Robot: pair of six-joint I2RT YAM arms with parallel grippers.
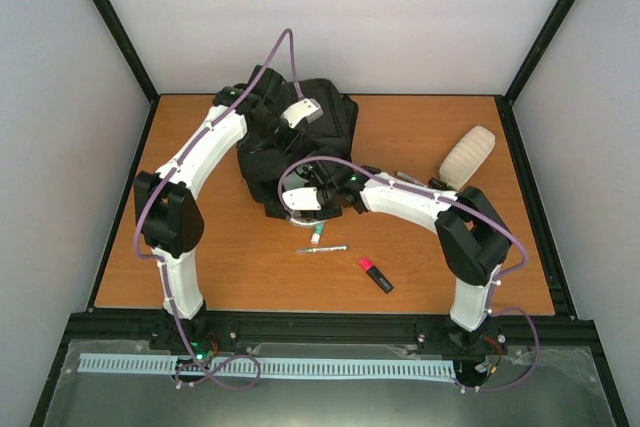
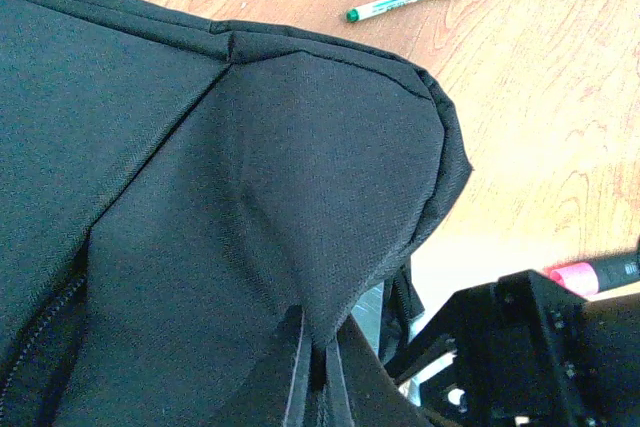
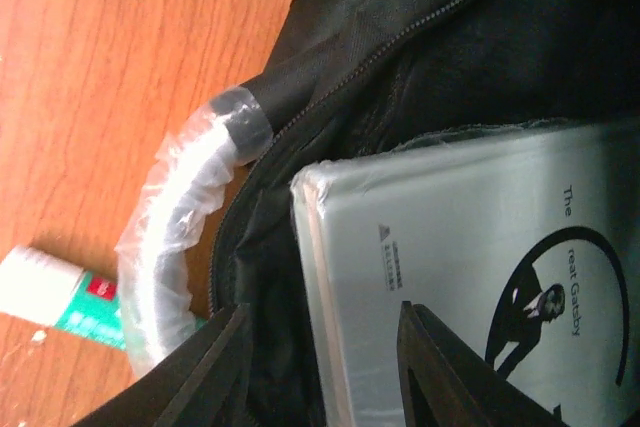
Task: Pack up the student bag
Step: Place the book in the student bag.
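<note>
We found the student bag [image 1: 330, 115] lying on the table [image 1: 220, 267] at about 12 o'clock from its centre, with the mouth turned toward 6 o'clock, facing the arms.

The left gripper [image 2: 312, 377] was pressed shut on a fold of the bag's black fabric. The cloth rose to a tented peak at the fingers. In our judgement this lift held the opening up so the other arm could work inside.

The right gripper [image 3: 322, 312] sat at the mouth of the bag with its fingers spread. One was over the dark lining and the other over the cover of a book [image 3: 470, 247]. The book's near edge lay between them, and nothing was pinched. The book was lodged partly inside the zip opening, so we judged that packing was under way.

The cover was film-wrapped and showed "The" and "reat Gatsby", with the first letter of that word lost in the artwork. The print under a small triangular logo was too fine to read.

The bag's loop handle [image 3: 175, 227] was wrapped in clear plastic. At its 5 o'clock lay a glue stick [image 3: 55, 292] whose green label was unreadable.

A pen [image 1: 322, 249] and a pink highlighter [image 1: 375, 274] lay unpacked at 6 o'clock of the bag.
</note>
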